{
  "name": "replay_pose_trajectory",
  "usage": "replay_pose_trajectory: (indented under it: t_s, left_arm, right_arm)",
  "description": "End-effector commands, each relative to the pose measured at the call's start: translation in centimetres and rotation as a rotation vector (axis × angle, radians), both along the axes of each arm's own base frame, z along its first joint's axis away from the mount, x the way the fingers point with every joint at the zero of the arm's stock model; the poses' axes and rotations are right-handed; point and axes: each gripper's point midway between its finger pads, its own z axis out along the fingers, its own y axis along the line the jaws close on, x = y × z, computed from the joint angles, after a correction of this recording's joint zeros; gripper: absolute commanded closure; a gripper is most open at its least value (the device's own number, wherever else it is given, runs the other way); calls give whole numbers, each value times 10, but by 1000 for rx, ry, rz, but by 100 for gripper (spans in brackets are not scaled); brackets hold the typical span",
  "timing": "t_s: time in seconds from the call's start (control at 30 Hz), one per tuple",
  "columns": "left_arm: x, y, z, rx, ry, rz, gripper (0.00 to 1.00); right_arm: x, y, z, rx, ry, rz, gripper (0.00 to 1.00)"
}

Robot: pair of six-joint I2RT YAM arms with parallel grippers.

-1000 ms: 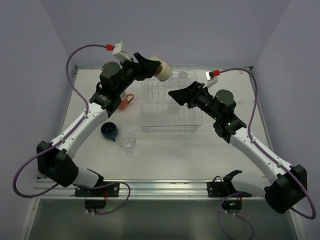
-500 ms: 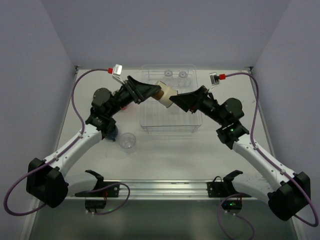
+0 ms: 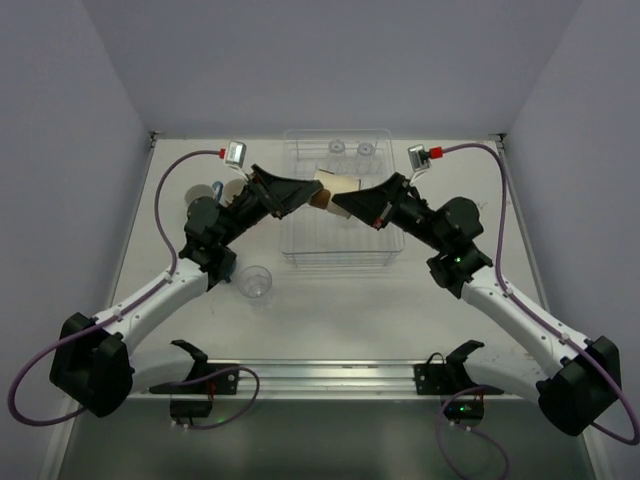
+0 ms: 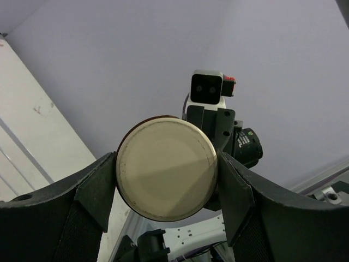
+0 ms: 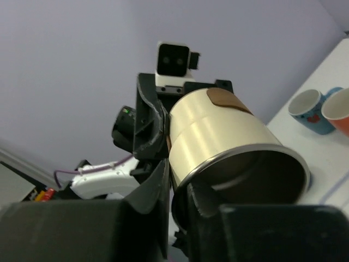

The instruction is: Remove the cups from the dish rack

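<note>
While the left gripper (image 4: 166, 180) clamps the glossy cream cup (image 5: 218, 131) by its base, the right gripper (image 5: 180, 192) seemingly straddles its rim, grip unclear.

Left arm (image 3: 160, 293) and right arm (image 3: 520, 315) match — white links, black joints — each trailing a red-plugged purple cable (image 3: 156, 195).

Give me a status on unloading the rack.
Done: a clear tumbler stands on the table outside the dish rack; a blue mug and an orange mug sit on the table too. In hand: the left tool grips the cream cup above the rack, the right tool at its rim. Left: two more clear tumblers at the rack's far end.
</note>
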Motion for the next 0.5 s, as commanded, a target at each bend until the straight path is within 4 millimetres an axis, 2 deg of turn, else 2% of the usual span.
replay_pose_trajectory:
  t_s: [0.0,0.07,0.1,0.13,0.17,0.2,0.23,0.27,0.3,0.33,0.37,0.47]
  left_arm:
    - [-24,-6,28,-80,-108,-67,62]
    - [-25,-5,27,-64,-111,-64,45]
    - [-24,-4,26,-42,-131,-48,36]
    - [-26,-2,24,-16,-128,-40,26]
    - [-27,0,27,3,-149,-29,12]
    - [-28,3,26,44,-194,-4,5]
    - [-30,7,18,98,-164,16,1]
    - [-23,14,24,160,-222,95,0]
    - [-21,20,21,218,-225,139,0]
    - [-24,30,7,305,-178,174,0]
    - [-19,43,12,369,-231,258,0]
    - [-29,69,-8,542,-247,329,0]
  right_arm:
    - [0,4,27,48,-57,-26,91]
    - [4,1,28,33,-47,-63,100]
    - [4,-2,30,11,-70,-84,100]
    - [8,-3,22,-35,-40,-106,100]
    - [10,-6,29,-49,-52,-127,100]
    - [14,-10,27,-86,-70,-168,100]
    - [18,-14,15,-149,-32,-194,100]
    - [20,-19,21,-174,-44,-229,100]
    - [28,-27,16,-228,-57,-286,100]
    - [33,-35,3,-290,-24,-312,100]
    - [36,-41,5,-320,-25,-335,100]
    - [61,-73,-21,-533,-5,-456,100]
